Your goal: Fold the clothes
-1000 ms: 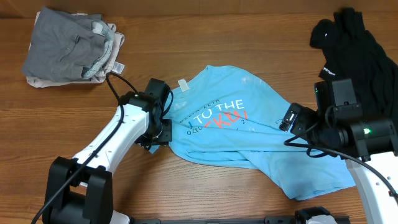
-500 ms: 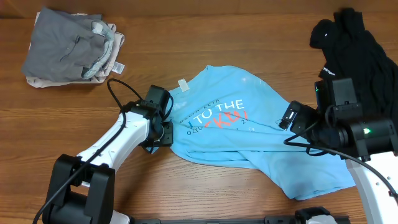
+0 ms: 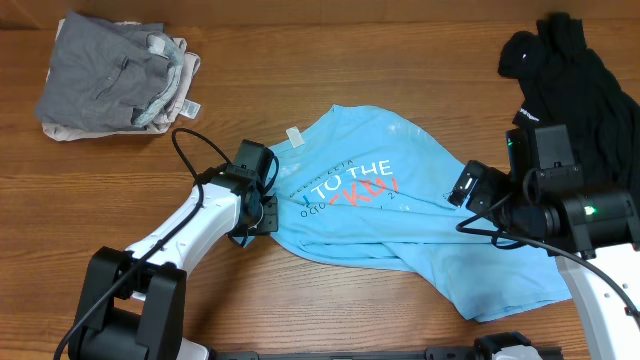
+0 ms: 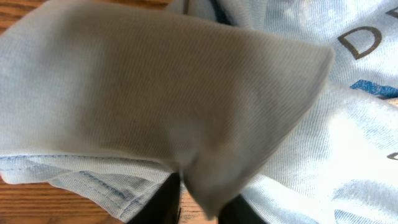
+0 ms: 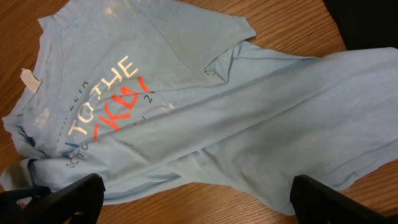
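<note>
Ok, clothes: 1 blue T-shirt point(image 3: 400, 215), 1 black garment point(image 3: 575, 80), 1 grey pile point(image 3: 110, 80)
left gripper point(image 4: 199, 204): pinching blue T-shirt fold
right gripper point(image 5: 196, 186): jaws spread
hidden: most of left fingers point(image 4: 163, 204)

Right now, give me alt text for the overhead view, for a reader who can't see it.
A crumpled sky-blue T-shirt with white and coral lettering lies on a wooden table, the left pincer at its left edge and the right pincer at its right side. A grey folded pile sits top left, a black garment top right.
</note>
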You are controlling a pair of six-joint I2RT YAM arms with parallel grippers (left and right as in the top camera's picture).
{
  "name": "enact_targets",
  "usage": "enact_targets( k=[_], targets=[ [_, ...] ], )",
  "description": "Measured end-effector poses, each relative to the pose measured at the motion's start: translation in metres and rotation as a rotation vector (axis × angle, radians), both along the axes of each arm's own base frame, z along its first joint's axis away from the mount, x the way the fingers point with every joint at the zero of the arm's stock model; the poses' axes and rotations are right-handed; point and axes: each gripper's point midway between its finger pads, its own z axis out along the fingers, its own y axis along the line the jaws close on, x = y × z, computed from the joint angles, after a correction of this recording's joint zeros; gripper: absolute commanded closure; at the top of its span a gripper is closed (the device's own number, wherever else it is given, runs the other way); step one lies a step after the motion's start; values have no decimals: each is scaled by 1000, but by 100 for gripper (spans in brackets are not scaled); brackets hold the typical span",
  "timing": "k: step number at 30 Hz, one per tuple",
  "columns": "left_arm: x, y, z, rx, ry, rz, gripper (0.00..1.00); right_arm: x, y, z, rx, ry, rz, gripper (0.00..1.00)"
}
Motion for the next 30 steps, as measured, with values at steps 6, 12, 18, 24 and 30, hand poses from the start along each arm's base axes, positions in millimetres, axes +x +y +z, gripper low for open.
enact_targets(
  k=[6, 12, 18, 24, 30],
  targets=[
    [1, 0, 0, 3, -4, -2, 96, 1, 0, 0, 1, -4, 0, 0],
    [-10, 9, 5, 47, 52, -1, 96, 1, 0, 0, 1, -4, -1, 0],
    [14, 13, 66, 113, 35, -13, 95, 1, 0, 0, 0, -2, 0, 0],
    [44, 17, 136, 165, -79, -30, 95, -6, 0, -3, 2, 27, 2, 0],
    [64, 17, 176, 176, -178, -37, 96, -25, 8, -9, 46, 111, 21, 0]
  ],
)
